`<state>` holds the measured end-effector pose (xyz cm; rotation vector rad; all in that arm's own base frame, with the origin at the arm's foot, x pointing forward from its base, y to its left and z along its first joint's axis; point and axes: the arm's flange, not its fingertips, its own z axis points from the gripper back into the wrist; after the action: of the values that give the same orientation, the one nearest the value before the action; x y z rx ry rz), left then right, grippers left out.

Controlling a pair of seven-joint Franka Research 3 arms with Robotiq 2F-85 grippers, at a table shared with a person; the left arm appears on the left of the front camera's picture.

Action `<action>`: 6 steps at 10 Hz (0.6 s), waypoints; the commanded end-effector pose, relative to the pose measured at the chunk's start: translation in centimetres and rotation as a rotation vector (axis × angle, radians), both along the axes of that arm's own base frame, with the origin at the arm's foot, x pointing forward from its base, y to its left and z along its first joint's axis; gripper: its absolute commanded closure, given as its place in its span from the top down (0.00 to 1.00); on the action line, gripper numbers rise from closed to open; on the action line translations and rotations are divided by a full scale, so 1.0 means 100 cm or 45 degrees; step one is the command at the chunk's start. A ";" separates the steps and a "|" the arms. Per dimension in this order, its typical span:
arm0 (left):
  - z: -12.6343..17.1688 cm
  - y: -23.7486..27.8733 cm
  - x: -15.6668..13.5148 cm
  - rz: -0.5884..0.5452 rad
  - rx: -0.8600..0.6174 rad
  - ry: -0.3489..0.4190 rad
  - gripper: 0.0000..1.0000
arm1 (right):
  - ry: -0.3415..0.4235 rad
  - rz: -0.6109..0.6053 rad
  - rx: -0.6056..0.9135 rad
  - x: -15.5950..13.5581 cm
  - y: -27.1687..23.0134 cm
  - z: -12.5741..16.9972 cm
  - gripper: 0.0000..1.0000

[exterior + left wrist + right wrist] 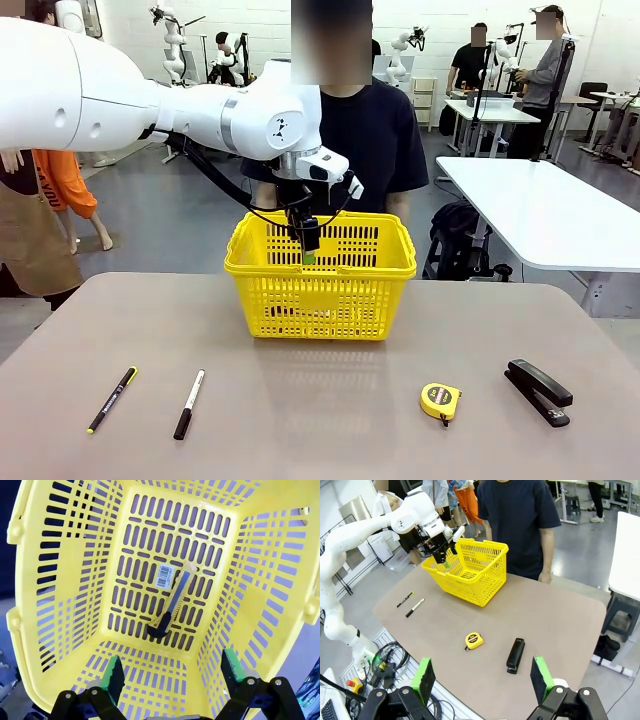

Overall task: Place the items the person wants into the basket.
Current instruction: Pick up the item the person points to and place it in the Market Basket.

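The yellow basket stands at the far middle of the table, in front of the person in a dark T-shirt. My left gripper hangs open just inside its rim. The left wrist view looks down past my open left gripper into the basket, where the yellow-and-black utility knife lies flat on the floor, free of my fingers. The yellow tape measure and the black stapler lie at the near right of the table. My right gripper is open and empty, high above the table's near edge.
A black pen with a yellow end and a black-and-white marker lie at the near left. A white table stands off to the right behind. The person's hand rests at the table's far edge, beside the basket.
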<state>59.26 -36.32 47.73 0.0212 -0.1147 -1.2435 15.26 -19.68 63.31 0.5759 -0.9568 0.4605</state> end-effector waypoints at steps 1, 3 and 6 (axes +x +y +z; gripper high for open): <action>0.018 0.009 -0.001 0.089 0.027 -0.049 1.00 | -0.006 0.017 0.009 0.001 0.002 0.000 1.00; 0.089 0.068 -0.053 0.290 -0.092 -0.198 1.00 | -0.006 0.017 0.009 0.001 0.002 0.000 1.00; 0.100 0.165 -0.145 0.485 -0.205 -0.235 1.00 | -0.006 0.017 0.009 0.001 0.002 0.000 1.00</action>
<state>49.85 -23.26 60.86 0.0210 -0.3118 -0.8722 15.27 -19.69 63.28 0.5763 -0.9562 0.4602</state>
